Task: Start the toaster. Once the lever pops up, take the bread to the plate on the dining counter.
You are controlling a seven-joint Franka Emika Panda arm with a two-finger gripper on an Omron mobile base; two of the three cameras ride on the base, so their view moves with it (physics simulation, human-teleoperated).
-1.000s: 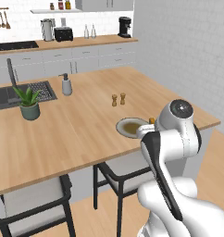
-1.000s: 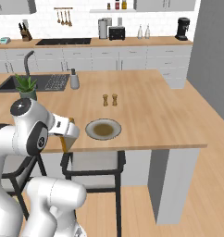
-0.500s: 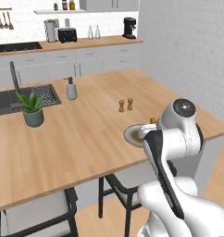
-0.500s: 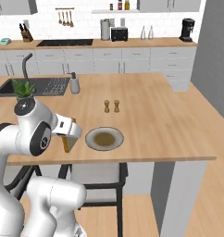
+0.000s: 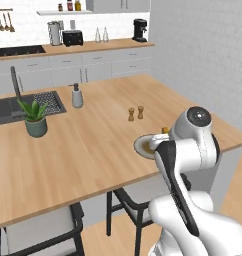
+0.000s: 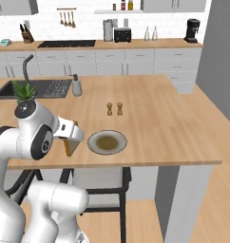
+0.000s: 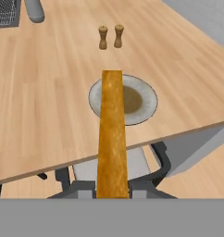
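Observation:
My gripper [image 7: 112, 187] is shut on the bread [image 7: 112, 134], a thin golden-tan slice seen edge-on and reaching out from between the fingers. The slice's far end overlaps the round grey plate [image 7: 148, 95] on the dining counter [image 7: 49, 106]. From the right base view, the gripper [image 6: 69, 142] holds the bread [image 6: 68, 147] at the counter's near edge, just left of the plate [image 6: 91, 142]. In the left base view the plate [image 5: 142, 146] lies partly behind my arm. The black toaster [image 5: 72, 37] [image 6: 122, 34] stands far off on the back counter.
Two small wooden shakers [image 6: 113, 109] [image 7: 110, 37] stand beyond the plate. A potted plant [image 5: 34, 119], a soap dispenser [image 5: 77, 96] and a sink [image 5: 8, 107] are at the counter's left. A dark-framed chair [image 6: 100, 182] is tucked under the near edge.
The whole picture has shifted as the base drove toward the dining counter, and the plate now sits a little nearer. The gripper still holds the bread the same way.

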